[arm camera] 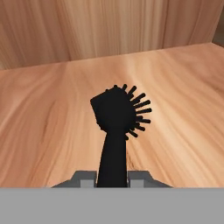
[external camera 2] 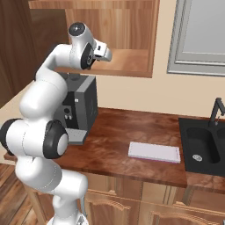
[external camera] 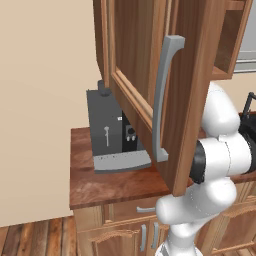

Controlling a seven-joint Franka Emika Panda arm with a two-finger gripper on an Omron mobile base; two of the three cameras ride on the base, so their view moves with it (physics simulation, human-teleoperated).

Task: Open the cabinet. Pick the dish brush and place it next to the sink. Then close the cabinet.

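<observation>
Black dish brush point(arm camera: 117, 118) handle apparently between tool point(arm camera: 112, 177) fingers, over cabinet point(arm camera: 52, 127) shelf.

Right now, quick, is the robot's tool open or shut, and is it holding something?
Tool: shut on the brush, gripping its handle over the cabinet shelf.

The black dish brush point(arm camera: 116, 131) is held above the cabinet point(external camera: 190, 100) shelf straight ahead of the hand, handle between its fingertips, bristled head pointing away. The cabinet door stands open.
</observation>
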